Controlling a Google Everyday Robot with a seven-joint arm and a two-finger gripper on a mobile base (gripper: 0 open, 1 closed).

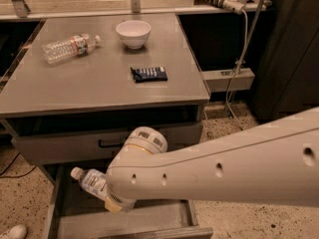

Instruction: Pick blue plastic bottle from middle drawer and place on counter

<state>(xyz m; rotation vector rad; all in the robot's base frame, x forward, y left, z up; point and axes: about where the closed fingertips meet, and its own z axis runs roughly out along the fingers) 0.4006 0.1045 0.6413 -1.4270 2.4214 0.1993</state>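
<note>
Here the gripper (109,199), over the middle drawer (149,217), has its fingers clamped on the blue plastic bottle (93,182), cap up-left.

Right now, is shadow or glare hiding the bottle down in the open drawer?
Camera view: the counter is evenly lit, with no harsh glare; the recess beneath it is in dark shadow; the middle drawer is dim, yet the blue plastic bottle shows its white cap and pale label clearly; the end effector, at the bottle above the drawer, sits mostly behind the arm.
</note>
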